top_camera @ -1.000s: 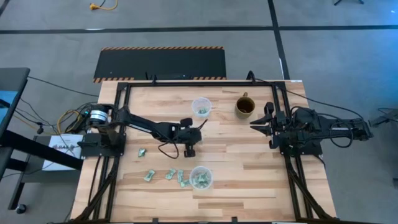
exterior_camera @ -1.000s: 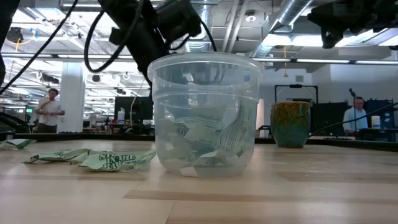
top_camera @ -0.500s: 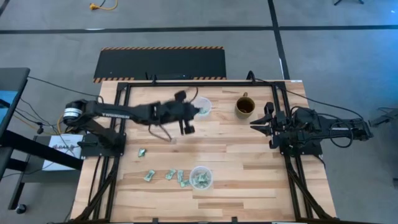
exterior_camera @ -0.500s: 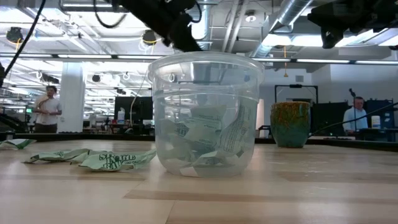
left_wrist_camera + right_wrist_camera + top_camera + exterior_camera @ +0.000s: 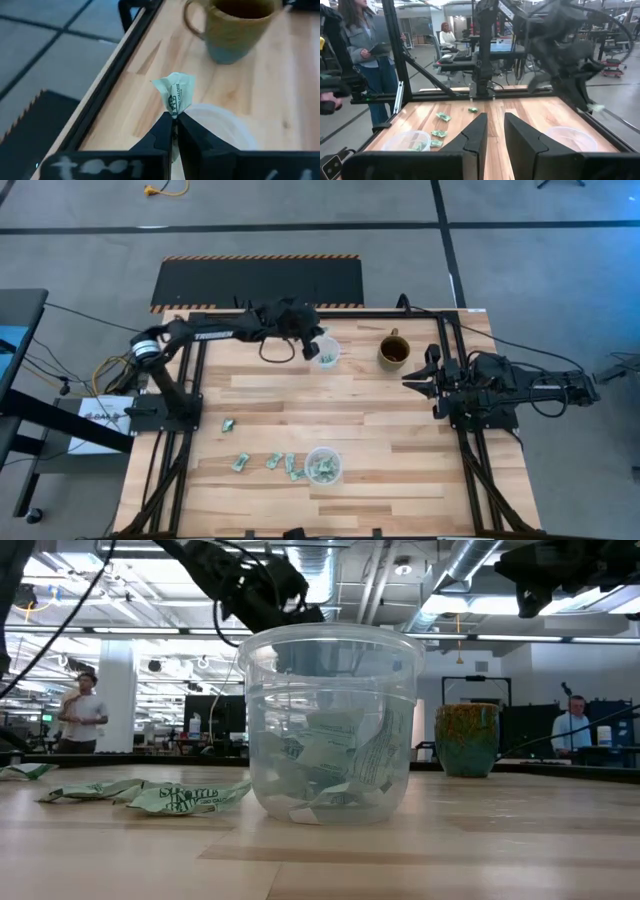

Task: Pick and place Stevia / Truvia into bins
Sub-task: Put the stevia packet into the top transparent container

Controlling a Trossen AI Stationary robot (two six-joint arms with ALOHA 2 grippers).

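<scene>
Two clear, translucent round plastic cups serve as the bins, and we start with the near cup (image 5: 323, 466), which sits by the table's front edge holding a heap of packets. Just beside it, four loose light green and white paper sweetener packets (image 5: 267, 463) lie on the pale wooden table (image 5: 380, 430), with a fifth (image 5: 228, 425) a little farther in. At the table's right side, the right gripper (image 5: 410, 379) waits with its fingers parted around nothing. Farther back, the left gripper (image 5: 173, 121) hangs over the far cup (image 5: 325, 351), its fingers pinched tight on one crumpled packet (image 5: 174, 91). From the left wrist view, we judge the packet sits nearer the cup's rim than its middle. If the fingers part here, the light paper may clip the rim or flutter onto the table. The cup is light too, so a low finger could tip it. Beyond it stands a yellow-green and teal ceramic mug (image 5: 392, 351), a wrong target close by.
</scene>
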